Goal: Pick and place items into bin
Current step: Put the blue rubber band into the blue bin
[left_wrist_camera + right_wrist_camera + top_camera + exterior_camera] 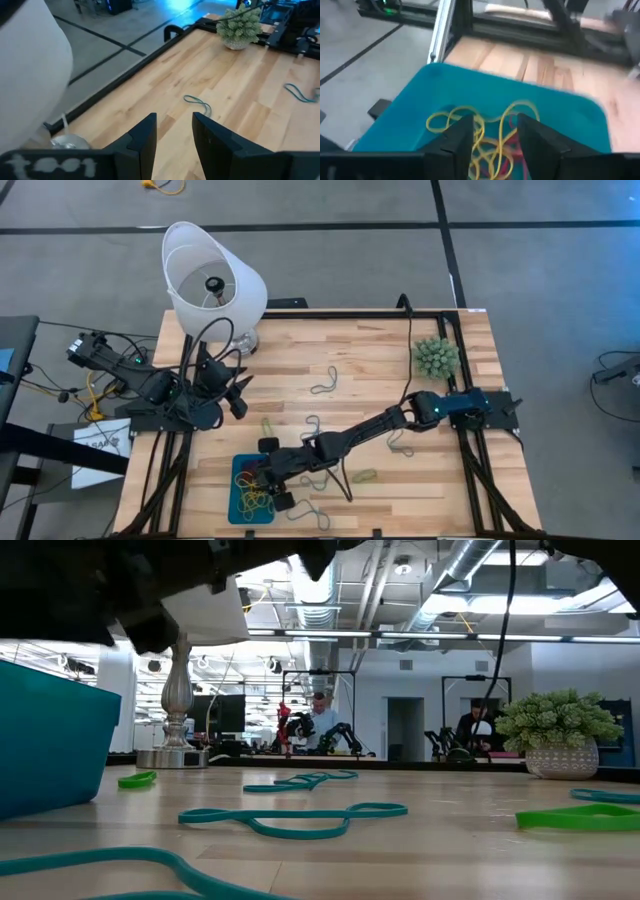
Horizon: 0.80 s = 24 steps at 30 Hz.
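Observation:
The teal bin sits near the table's near edge, left of centre, with a tangle of yellow and red rubber bands lying in it. My right gripper hovers open right over the bin, fingers spread above the tangle; in the high view they are over the bin's middle. More loose bands lie flat on the wood: grey-blue ones, green ones. My left gripper waits open at the table's left.
A white lampshade on a silver base stands at the far left corner. A spiky green plant ball is at the far right. Another grey band lies by the near edge. People and other robot arms show in the room behind.

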Motion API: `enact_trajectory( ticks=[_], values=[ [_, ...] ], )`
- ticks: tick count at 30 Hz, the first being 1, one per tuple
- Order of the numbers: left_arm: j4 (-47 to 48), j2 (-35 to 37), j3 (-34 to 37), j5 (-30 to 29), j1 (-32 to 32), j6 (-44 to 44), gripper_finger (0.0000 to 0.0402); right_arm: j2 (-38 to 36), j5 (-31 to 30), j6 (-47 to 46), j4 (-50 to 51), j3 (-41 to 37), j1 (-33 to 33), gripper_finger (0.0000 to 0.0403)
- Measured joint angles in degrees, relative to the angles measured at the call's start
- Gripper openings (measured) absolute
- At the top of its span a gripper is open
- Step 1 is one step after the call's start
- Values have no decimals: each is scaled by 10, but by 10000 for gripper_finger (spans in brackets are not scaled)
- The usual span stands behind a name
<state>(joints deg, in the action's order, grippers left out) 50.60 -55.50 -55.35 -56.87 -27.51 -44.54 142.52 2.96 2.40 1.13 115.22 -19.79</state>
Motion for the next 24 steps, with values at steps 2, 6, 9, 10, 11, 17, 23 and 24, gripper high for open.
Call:
enact_trajectory(
  ticks=[2, 6, 9, 10, 11, 17, 23, 24],
  values=[
    [0, 0, 0, 14, 0, -12, 116, -14, 1, -39, 56, -1, 4, 158],
    [0, 0, 0, 37, 0, -23, 116, -62, -1, -73, 171, -5, 12, 170],
    [1, 0, 0, 37, 0, -24, 116, -105, -3, -58, 216, -30, 10, 173],
    [1, 0, 0, 37, 0, -31, 116, -119, -3, -42, 234, -40, 6, 174],
    [1, 0, 0, 37, 1, -41, 116, -133, -3, -30, 247, -49, 2, 174],
    [13, 0, 0, 77, 46, -66, 116, -251, -25, -39, 387, -113, -9, 169],
    [-33, -56, 0, 158, 108, -28, 116, -392, -74, -106, 470, -224, -12, 166],
    [-51, -76, 0, 174, 118, -6, 116, -421, -74, -117, 467, -254, -12, 166]
  ],
)
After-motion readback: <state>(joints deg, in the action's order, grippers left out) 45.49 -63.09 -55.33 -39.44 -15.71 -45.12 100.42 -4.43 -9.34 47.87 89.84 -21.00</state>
